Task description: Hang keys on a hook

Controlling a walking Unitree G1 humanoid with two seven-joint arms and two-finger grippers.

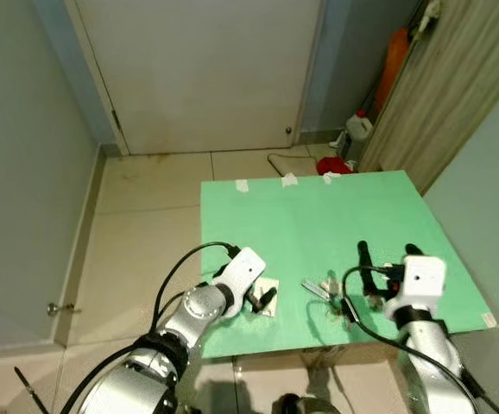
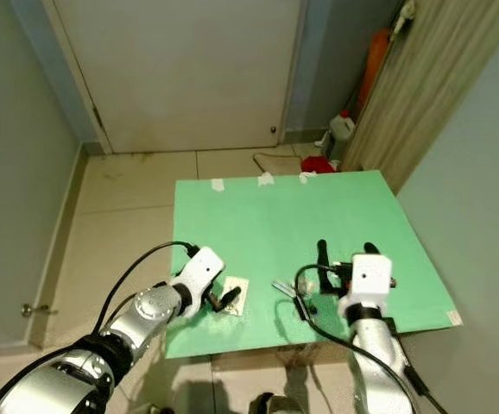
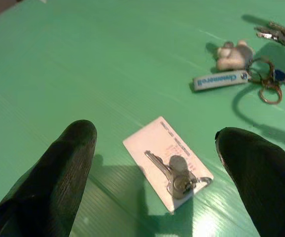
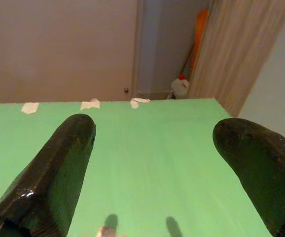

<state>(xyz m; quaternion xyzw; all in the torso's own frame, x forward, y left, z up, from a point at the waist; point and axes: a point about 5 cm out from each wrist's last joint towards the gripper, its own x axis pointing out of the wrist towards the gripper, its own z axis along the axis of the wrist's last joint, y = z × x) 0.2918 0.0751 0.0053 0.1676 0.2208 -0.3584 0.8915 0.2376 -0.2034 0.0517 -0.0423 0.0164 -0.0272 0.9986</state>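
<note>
Most of the green board lies bare, from its middle to the far edge with the tape strips. Obstacles crowd the near edge: a white card with a key at left, a key bunch near centre.

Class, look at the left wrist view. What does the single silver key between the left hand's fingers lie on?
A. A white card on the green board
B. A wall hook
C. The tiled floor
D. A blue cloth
A: the silver key rests on a white card lying flat on the green board, with the open left hand just above it.
</note>
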